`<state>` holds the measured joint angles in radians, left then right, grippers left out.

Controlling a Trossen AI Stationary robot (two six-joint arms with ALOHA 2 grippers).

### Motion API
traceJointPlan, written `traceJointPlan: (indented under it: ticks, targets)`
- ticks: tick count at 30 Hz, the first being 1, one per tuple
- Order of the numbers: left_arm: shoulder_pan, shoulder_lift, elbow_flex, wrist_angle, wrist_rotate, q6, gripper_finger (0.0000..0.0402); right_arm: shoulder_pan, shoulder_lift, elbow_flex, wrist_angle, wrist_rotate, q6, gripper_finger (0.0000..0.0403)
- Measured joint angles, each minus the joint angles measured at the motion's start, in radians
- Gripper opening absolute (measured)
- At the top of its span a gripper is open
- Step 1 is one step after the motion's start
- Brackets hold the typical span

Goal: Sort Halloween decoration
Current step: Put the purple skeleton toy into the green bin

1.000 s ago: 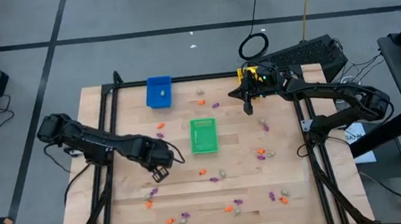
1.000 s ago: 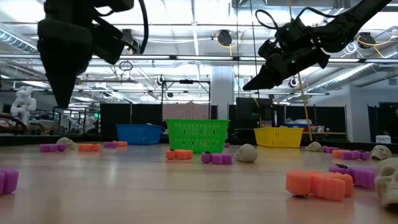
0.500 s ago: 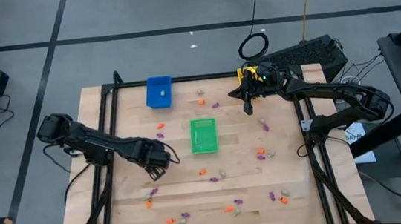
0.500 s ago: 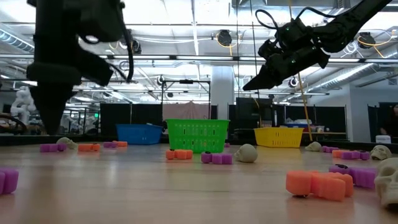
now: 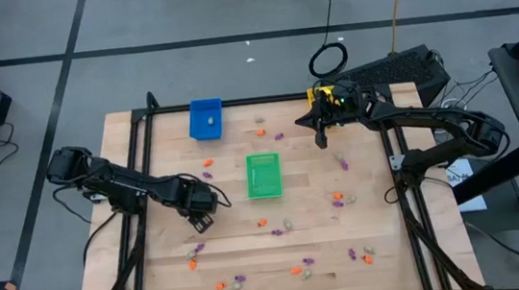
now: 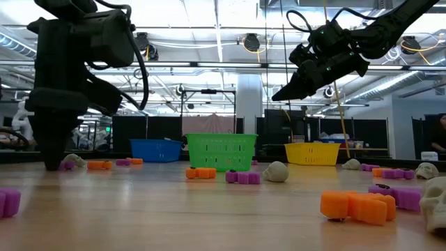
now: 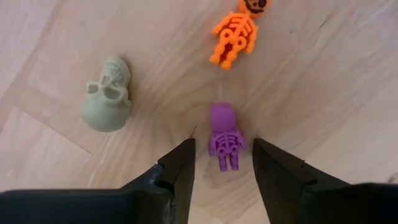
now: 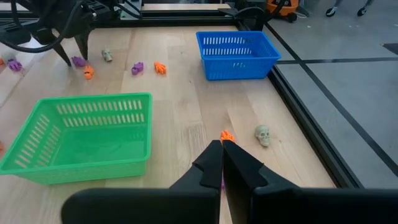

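Note:
The Halloween decoration lies scattered on the wooden table [image 5: 157,272]. In the left wrist view a purple skeleton [image 7: 225,140] lies flat between the fingers of my left gripper [image 7: 224,171], which is open, points down and stands low at the table's left [image 5: 198,227]. The fingers stand on either side of it without touching. An orange skeleton [image 7: 236,31] and a grey skull [image 7: 107,94] lie close by. My right gripper [image 5: 321,141] hangs shut above the far right of the table [image 8: 221,155], holding nothing.
A blue tray [image 5: 206,119] stands at the far edge and a green tray [image 5: 264,175] in the middle. A yellow tray [image 6: 311,152] stands at the far right under the right arm. More trinkets [image 5: 297,269] lie strewn along the near edge and at the right.
My left gripper has come down from well above the table to just over its top, shifting slightly toward the left edge, and has opened. Its fingers now stand astride the purple skeleton. The trinkets have not moved.

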<state>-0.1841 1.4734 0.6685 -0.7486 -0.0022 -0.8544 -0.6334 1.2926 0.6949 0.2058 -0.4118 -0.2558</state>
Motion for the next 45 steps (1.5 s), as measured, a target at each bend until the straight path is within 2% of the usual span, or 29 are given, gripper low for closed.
traceJointPlan:
  ticks: [11,21,30,39,45]
  targets:
    - [0.001,-0.005,0.008,-0.009,-0.005,0.190,0.0011,0.000,0.000,0.000,0.000,0.000,0.000,0.0000]
    - [0.012,-0.059,0.077,0.021,0.001,0.214,0.0010,0.000,0.000,0.000,0.003,0.000,0.000,0.0000]
    - [0.059,-0.068,0.151,0.217,0.024,0.296,0.0010,0.000,0.000,0.000,0.005,0.000,0.005,0.0000]
    - [0.198,-0.041,0.208,0.417,0.039,0.395,0.0011,0.000,0.000,0.000,0.005,0.000,0.004,0.0000]
    - [0.314,0.081,0.307,0.420,0.117,0.506,0.0011,0.000,0.000,0.000,0.004,0.000,0.007,0.0000]
